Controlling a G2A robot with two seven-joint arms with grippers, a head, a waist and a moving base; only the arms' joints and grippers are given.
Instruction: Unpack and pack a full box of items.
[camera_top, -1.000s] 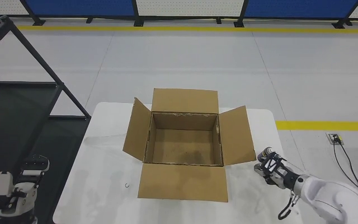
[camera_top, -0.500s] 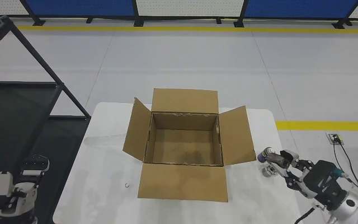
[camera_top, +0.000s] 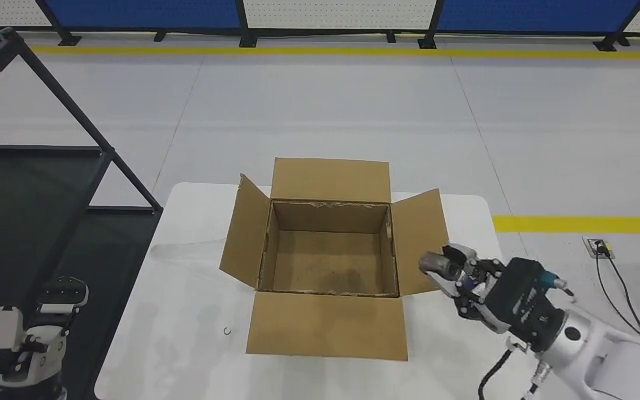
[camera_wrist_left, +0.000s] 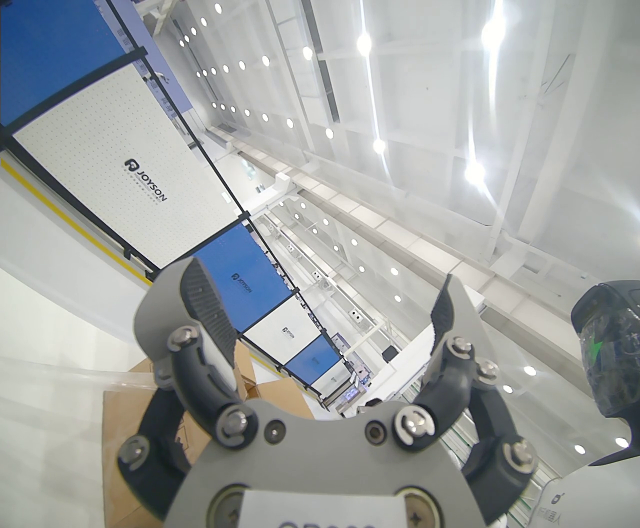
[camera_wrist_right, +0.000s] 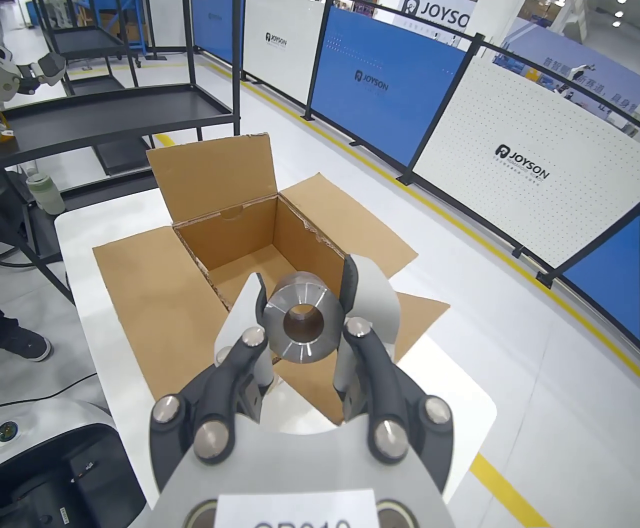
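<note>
An open cardboard box (camera_top: 325, 262) stands in the middle of the white table (camera_top: 190, 270) with all its flaps (camera_top: 327, 325) folded out; its inside is bare. My right gripper (camera_top: 445, 266) hovers over the right flap, shut on a grey metal cylinder (camera_wrist_right: 301, 322) with a round bore. In the right wrist view the box (camera_wrist_right: 260, 250) lies just beyond the cylinder. My left gripper (camera_wrist_left: 320, 300) is open and points up at the ceiling, with nothing between its fingers; its arm (camera_top: 40, 330) sits off the table's left edge.
A small ring (camera_top: 229, 330) lies on the table left of the front flap. A black shelf cart (camera_top: 50, 200) stands to the left of the table. A green bottle (camera_wrist_right: 45, 192) stands by the cart.
The right gripper picked the metal cylinder up off the table at the right and carried it left and up, over the box's right flap. The left arm stayed still.
</note>
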